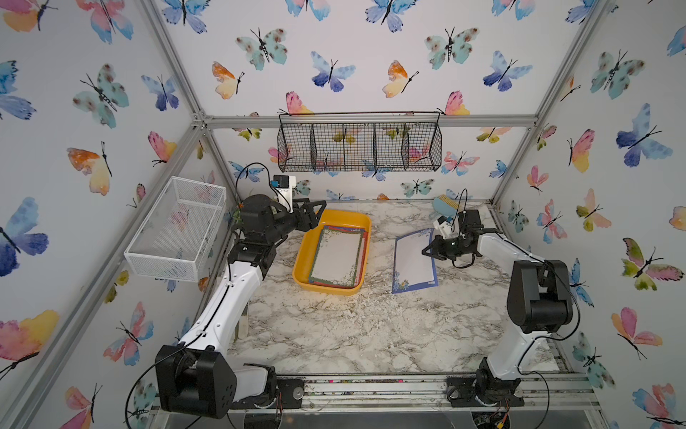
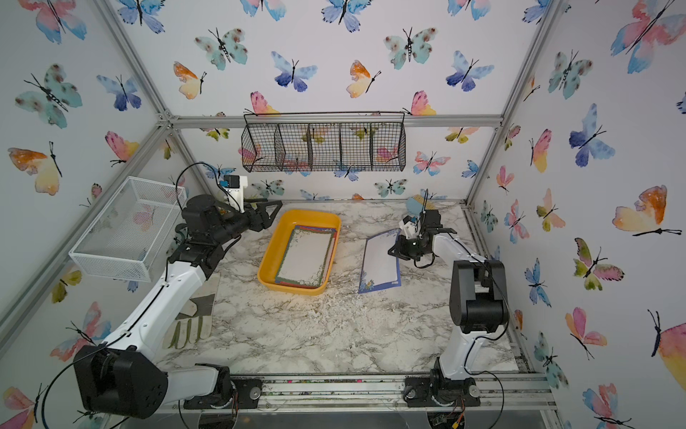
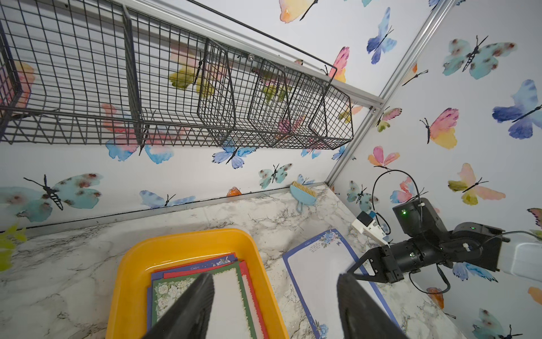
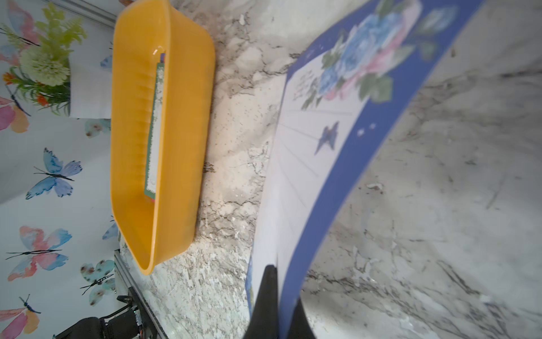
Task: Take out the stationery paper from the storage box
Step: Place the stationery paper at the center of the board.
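1. Worktop (image 1: 371, 334): one marble surface. Judging by what lies on it, the step in hand is setting down the first sheet taken out. The rest of the stationery paper is not yet out.
2. Arms: two. The right arm (image 1: 497, 249) reaches to the right side of the loose sheet. The left arm (image 1: 237, 282) hangs by the far left corner of the box.
3. Storage box (image 1: 301, 260): one yellow tray, left of centre on the worktop, with a stack of sheets lying flat inside.
4. Sheets: one blue-bordered sheet (image 1: 412, 263) lies near the box on its right, its left side on the worktop and its right side held up. In the box a green-bordered sheet (image 1: 336, 256) tops the stack, with red and blue edges showing beneath. That makes at least three, but the full count is hidden.
5. Jaws: the right jaws are pressed together, pinching the blue-bordered sheet by its edge. The left jaws are spread and empty above the box.
6. Next move, as I judge it: the right jaws let go so the sheet settles flat. The left jaws then come down to catch one thin edge of the green-bordered sheet without taking two.
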You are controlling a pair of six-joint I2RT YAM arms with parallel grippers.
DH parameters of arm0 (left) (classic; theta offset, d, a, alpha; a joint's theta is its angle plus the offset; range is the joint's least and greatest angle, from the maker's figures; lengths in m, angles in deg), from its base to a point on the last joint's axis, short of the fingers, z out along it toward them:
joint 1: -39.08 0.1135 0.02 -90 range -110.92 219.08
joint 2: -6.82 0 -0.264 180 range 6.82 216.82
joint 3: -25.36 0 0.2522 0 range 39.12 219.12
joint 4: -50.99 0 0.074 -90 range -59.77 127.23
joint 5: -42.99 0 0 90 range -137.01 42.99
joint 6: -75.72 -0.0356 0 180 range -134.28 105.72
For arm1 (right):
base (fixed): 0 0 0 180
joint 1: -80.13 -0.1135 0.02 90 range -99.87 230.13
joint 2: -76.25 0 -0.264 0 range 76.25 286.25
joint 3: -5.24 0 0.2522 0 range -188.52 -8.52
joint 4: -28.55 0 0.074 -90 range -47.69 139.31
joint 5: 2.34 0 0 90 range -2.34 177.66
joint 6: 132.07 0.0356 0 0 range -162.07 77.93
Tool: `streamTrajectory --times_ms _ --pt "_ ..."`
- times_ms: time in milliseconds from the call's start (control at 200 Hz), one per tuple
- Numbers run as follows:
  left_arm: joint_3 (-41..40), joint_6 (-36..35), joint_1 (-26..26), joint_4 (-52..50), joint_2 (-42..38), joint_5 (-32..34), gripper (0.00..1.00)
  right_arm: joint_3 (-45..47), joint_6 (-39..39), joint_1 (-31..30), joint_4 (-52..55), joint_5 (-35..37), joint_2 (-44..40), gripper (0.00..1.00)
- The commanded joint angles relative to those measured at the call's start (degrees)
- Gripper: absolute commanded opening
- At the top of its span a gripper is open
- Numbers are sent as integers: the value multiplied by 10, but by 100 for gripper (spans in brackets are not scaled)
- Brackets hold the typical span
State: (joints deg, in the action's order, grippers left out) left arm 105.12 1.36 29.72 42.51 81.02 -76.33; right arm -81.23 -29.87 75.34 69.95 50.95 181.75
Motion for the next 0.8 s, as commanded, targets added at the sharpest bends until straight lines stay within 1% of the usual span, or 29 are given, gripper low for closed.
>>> streamTrajectory --times_ms 0,190,330,445,521,701,796 --pt "15 2 3 -10 6 11 69 -6 -15 6 23 32 29 3" --pt "16 4 4 -15 9 10 69 -24 -24 32 31 19 79 9" --pt "17 8 6 -15 12 11 69 -29 -31 49 34 17 97 11" --pt "17 10 8 -18 15 11 68 -39 -41 50 48 43 113 12" --pt "19 11 8 -21 17 11 68 -40 -40 50 54 74 117 12" --pt "22 25 18 -22 24 3 68 -26 -34 50 48 137 103 13" --pt "22 27 22 -21 25 3 68 -21 -34 50 45 163 100 16"
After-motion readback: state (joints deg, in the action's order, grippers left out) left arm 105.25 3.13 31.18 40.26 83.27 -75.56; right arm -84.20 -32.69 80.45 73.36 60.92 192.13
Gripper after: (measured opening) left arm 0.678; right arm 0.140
